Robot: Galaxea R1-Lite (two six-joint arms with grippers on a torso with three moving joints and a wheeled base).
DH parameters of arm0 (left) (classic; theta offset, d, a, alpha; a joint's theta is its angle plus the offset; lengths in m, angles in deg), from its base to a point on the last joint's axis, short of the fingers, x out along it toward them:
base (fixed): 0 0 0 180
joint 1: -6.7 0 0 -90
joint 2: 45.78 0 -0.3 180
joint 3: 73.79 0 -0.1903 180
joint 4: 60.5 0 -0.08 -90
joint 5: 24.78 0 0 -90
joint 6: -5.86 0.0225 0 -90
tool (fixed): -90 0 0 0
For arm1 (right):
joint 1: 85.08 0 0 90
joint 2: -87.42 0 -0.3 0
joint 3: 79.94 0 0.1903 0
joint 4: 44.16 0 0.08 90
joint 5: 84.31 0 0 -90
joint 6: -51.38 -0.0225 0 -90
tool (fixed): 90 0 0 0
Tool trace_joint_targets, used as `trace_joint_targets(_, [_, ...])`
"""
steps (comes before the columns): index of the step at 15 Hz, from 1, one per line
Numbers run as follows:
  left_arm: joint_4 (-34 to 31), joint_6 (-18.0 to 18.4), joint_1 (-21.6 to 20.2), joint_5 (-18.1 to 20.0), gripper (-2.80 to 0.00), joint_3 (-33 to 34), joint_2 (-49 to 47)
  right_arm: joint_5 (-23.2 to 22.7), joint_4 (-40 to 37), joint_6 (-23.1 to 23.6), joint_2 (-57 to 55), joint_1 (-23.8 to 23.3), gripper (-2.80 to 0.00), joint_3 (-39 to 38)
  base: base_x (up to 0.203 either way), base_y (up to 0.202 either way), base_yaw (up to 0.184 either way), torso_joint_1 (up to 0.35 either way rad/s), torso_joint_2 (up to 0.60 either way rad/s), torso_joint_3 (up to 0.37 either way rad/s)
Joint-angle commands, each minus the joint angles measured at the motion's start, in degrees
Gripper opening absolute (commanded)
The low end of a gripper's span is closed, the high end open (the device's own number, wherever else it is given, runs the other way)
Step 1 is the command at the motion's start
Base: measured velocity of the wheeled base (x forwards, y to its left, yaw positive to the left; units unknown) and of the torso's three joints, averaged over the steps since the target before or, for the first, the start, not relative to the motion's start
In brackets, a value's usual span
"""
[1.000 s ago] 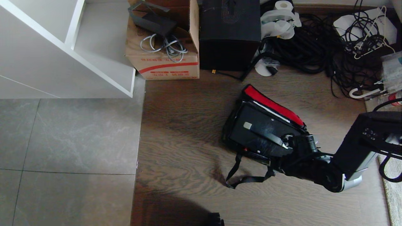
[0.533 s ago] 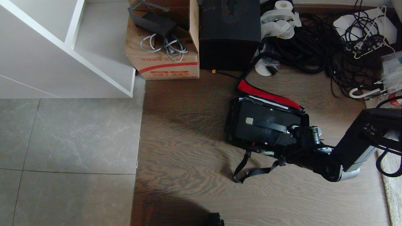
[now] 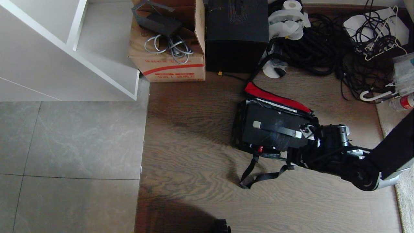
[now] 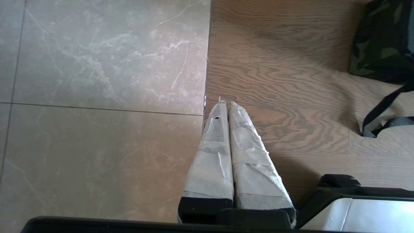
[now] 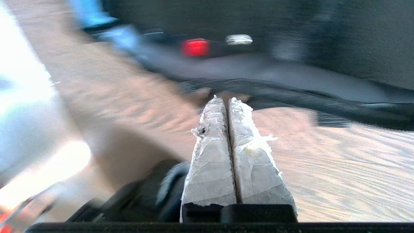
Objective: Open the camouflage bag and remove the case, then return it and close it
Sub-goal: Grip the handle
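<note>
**Ana:** Bag (image 3: 245, 124) and case (image 3: 275, 131) both look different from a second ago. The bag sat skewed on the wood floor (image 3: 194, 145) then; now it lies squarer, and the red lid (image 3: 275, 97) has dropped flatter on its far side.

**Ben:** The right end effector (image 3: 292, 158) has shifted too. It was up against the handle end of the case; now it hangs off the near right corner of the bag, beside the loose strap (image 3: 258, 176), with its fingers pressed together and nothing between them.

**Ana:** So where is the case?

**Ben:** Inside the open bag, face up, with its bar handle (image 3: 276, 129) showing and a small red knob (image 3: 259, 149) at the near edge. Judging by that, the case is seated and the lid is what remains, though whether this is before the removal or after the return cannot be read from here.

**Ana:** Does the right wrist view add anything?

**Ben:** It shows the closed fingers (image 5: 210, 152) low over the floor and pointing at the strap, with the knob beyond, blurred. The head view cannot show how low they are.

**Ana:** And the left?

**Ben:** The left end effector (image 4: 228, 105) is closed as well, parked over the seam between tile (image 4: 97, 81) and wood. Only that view shows the bag's camouflage side.
</note>
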Motion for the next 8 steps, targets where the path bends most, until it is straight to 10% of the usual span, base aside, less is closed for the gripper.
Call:
trace_joint_targets(1, [0.01, -0.02, 0.00, 0.00, -2.80, 0.00, -0.09, -1.74, 0.58, 0.91, 4.22, 0.14, -2.80, -0.65, 0.000, 0.000, 0.000, 0.000, 0.00, 0.000])
trace_joint_targets(8, [0.01, -0.02, 0.00, 0.00, -2.80, 0.00, -0.09, -4.95, 16.85, 10.67, 1.61, 0.06, -2.80, -4.33, 0.000, 0.000, 0.000, 0.000, 0.00, 0.000])
